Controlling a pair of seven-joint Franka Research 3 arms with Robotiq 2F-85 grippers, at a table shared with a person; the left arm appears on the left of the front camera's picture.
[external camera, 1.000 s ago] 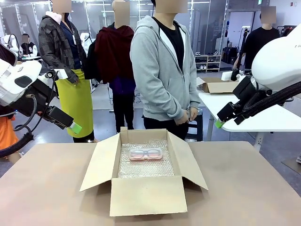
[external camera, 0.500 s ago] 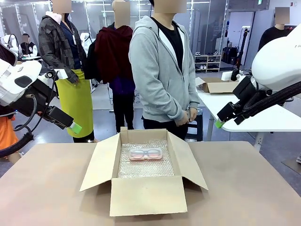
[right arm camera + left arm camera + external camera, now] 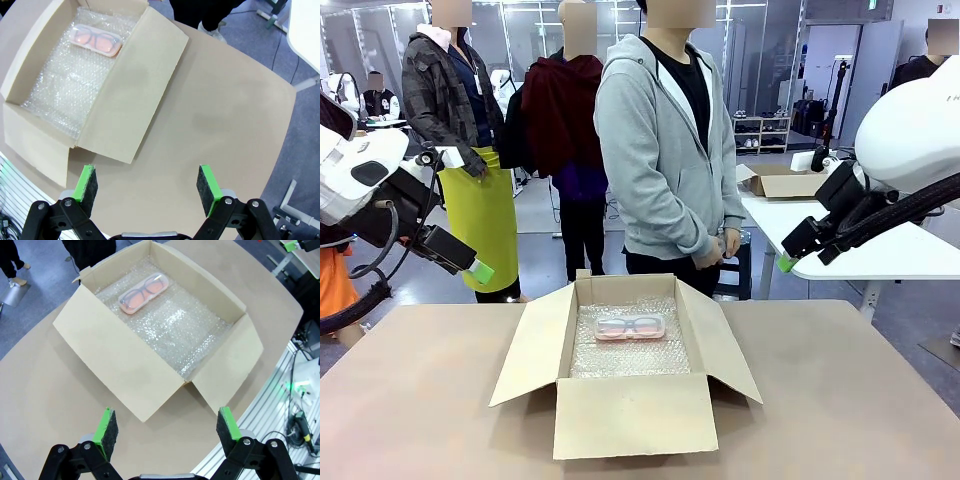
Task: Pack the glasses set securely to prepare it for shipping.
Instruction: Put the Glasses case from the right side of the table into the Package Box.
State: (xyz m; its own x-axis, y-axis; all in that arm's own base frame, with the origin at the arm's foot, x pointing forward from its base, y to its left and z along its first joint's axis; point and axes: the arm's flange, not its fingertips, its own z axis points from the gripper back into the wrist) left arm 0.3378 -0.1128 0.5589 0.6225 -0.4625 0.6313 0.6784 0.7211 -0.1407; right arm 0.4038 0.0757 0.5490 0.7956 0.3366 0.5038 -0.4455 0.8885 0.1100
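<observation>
Left wrist view: the left fingers (image 3: 107, 427) stand wide apart with nothing between them, hanging above the tabletop (image 3: 45, 405). Just past their tips lies the near corner of an open box (image 3: 125, 365), its flaps spread outward. Farther ahead, inside the box, a sheet of bubble wrap (image 3: 180, 330) covers the floor. At the end of the box farthest from the fingers a pink case (image 3: 142, 292) rests on the wrap, dark-rimmed glasses showing through its lid. Right wrist view: the right fingers (image 3: 207, 189) are likewise spread wide and hold nothing, above bare tabletop (image 3: 220, 115). The box (image 3: 135, 85) sits ahead of them and off to one side, with the wrap (image 3: 60, 90) inside and the case (image 3: 96, 42) at its far end, well apart from the pads. Front view: the box (image 3: 630, 415) stands mid-tabletop (image 3: 420, 400) between the two arms. The left fingers (image 3: 480, 268) are raised out past one side of it and the right fingers (image 3: 785, 263) past the other, both well clear of it. The case (image 3: 630, 326) lies on the wrap (image 3: 630, 360) near the far wall. Behind the tabletop a person (image 3: 665, 150) in a grey hoodie stands with hands (image 3: 717, 245) together in front.
</observation>
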